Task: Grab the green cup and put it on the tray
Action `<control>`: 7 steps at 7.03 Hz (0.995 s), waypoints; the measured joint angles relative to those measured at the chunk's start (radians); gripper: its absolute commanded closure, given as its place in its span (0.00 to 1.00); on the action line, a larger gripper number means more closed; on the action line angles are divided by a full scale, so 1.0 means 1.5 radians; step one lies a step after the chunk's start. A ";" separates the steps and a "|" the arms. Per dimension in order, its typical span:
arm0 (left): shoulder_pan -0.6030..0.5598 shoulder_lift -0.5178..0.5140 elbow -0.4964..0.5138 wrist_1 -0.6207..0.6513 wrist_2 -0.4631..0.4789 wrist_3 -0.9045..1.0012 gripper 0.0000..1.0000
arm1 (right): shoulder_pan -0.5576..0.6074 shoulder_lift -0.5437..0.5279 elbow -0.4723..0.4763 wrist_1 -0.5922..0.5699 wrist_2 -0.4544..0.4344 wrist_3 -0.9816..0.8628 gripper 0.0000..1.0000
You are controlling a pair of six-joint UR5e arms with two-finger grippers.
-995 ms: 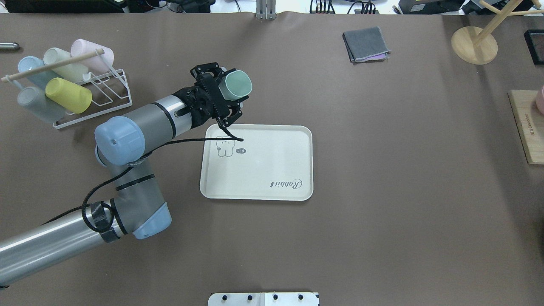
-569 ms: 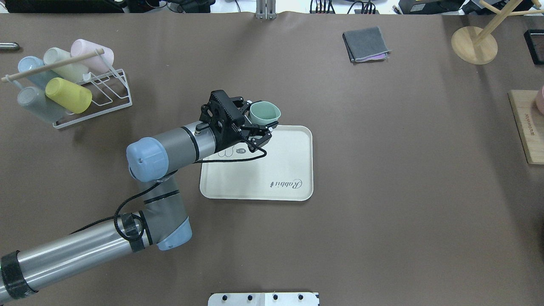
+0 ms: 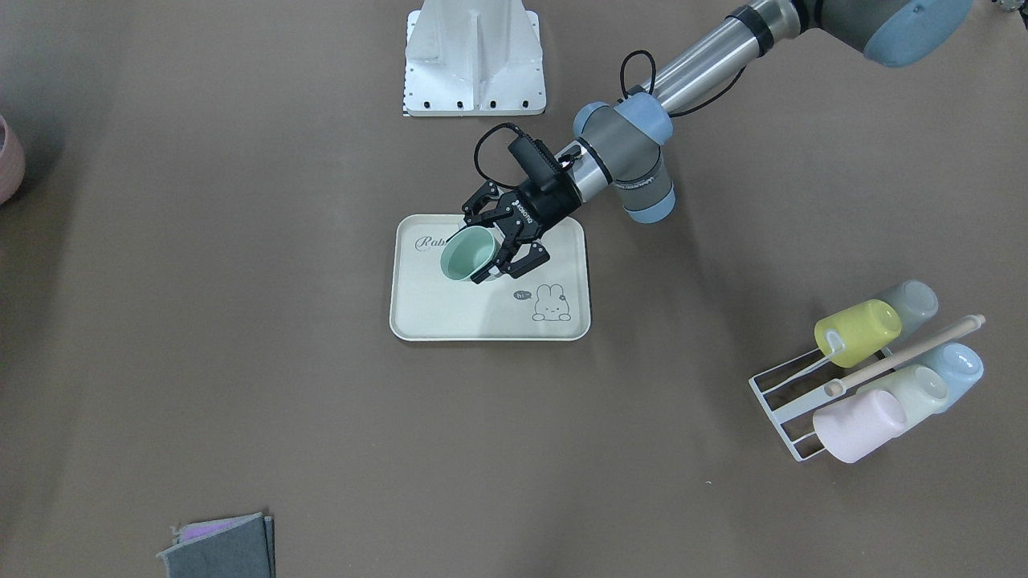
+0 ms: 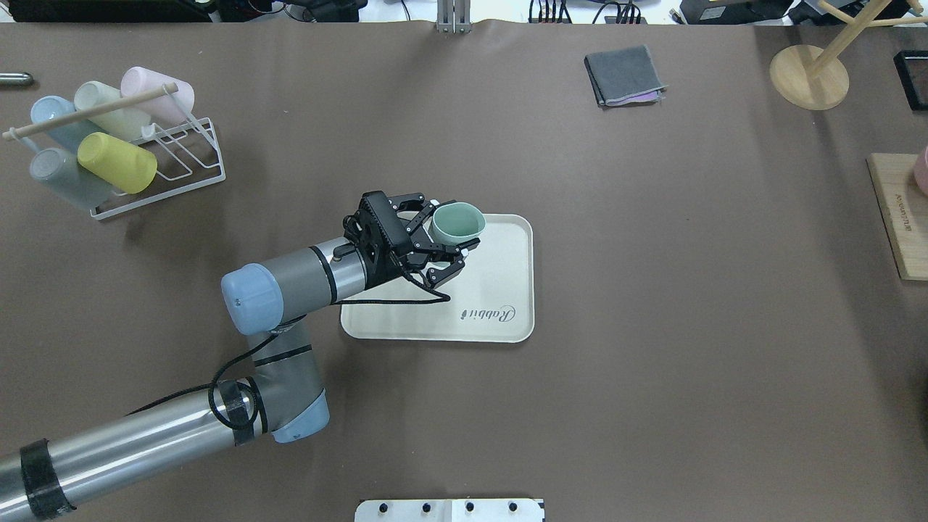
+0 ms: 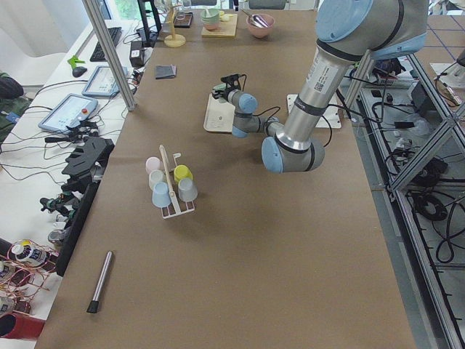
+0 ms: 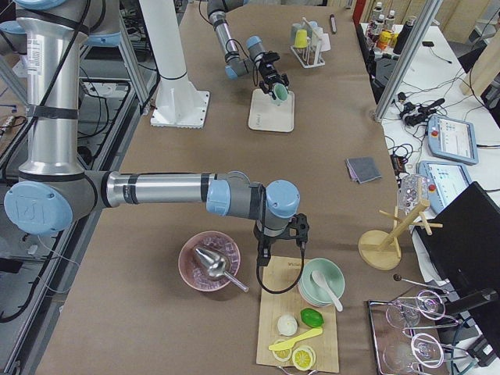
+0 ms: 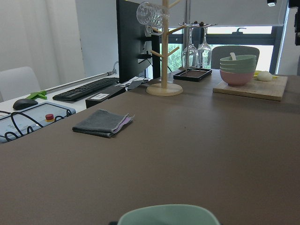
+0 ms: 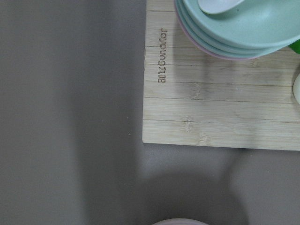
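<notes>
Pinching the green cup (image 4: 458, 221) by its sides in the left claw (image 4: 451, 233), holding it tilted with the mouth open upward and away from the wrist, above the cream tray (image 4: 500, 290) lying flat on the brown surface (image 4: 652, 362). Not managing to tell whether the cup's base is touching the tray. Hovering the right claw (image 6: 269, 250) well apart over a wooden board (image 6: 269, 351) bearing stacked bowls (image 6: 322, 283); its fingers are spread wide.
</notes>
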 measured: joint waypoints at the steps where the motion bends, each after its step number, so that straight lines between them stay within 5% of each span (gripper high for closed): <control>1: 0.002 0.000 0.012 -0.019 -0.010 0.010 0.60 | 0.000 0.000 0.000 0.000 0.003 0.000 0.00; 7: 0.006 -0.002 0.051 -0.014 -0.026 0.016 0.60 | 0.000 0.000 -0.001 0.000 0.010 0.000 0.00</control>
